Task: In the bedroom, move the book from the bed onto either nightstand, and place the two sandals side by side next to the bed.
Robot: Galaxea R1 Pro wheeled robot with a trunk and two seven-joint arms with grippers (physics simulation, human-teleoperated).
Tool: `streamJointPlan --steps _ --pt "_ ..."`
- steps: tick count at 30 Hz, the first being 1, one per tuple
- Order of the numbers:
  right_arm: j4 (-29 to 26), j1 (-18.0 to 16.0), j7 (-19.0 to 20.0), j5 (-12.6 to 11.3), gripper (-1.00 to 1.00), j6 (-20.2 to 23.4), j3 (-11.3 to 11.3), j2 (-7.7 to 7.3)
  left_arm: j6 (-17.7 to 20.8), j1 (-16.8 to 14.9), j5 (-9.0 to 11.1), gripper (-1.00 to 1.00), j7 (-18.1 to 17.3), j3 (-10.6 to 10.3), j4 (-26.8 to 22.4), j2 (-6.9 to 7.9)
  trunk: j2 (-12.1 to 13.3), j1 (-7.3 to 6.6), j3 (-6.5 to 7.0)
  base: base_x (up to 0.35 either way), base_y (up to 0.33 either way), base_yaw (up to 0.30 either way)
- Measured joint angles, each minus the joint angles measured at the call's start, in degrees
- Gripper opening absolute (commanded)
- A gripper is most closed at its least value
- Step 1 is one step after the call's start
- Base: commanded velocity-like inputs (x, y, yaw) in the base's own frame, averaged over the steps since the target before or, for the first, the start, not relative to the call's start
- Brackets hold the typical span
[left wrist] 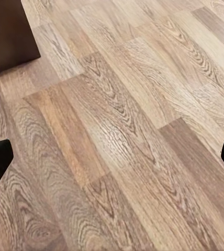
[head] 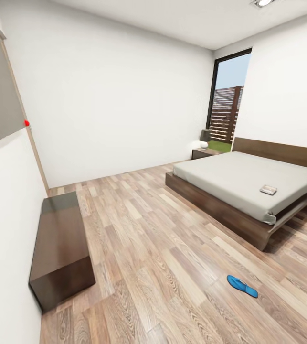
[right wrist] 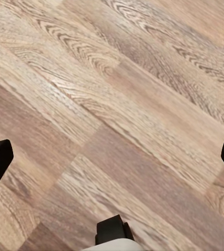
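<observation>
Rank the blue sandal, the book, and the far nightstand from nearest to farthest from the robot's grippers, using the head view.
1. blue sandal: on the floor, low right, nearest.
2. book: on the bed, near its foot end.
3. nightstand: past the bed's head end, by the window, farthest.

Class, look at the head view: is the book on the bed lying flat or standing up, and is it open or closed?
Lying flat: the book rests level on the bed's mattress near its foot end. Open or closed: cannot tell, too small.
</observation>
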Motion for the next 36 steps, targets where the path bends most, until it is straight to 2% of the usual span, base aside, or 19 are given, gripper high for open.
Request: streamJointPlan --steps 15,36 --pt "0.0 0.0 0.0 0.1 1.00 0.0 0.2 0.05 0.0 0.0 0.0 1.00 0.0 0.0 0.0 0.00 0.0 0.00 0.00 0.000 0.000 -0.199" --pt "0.0 0.0 0.0 0.1 1.00 0.0 0.3 0.31 0.0 0.0 0.0 1.00 0.0 0.0 0.0 0.00 0.0 0.00 0.00 0.000 0.000 -0.014"
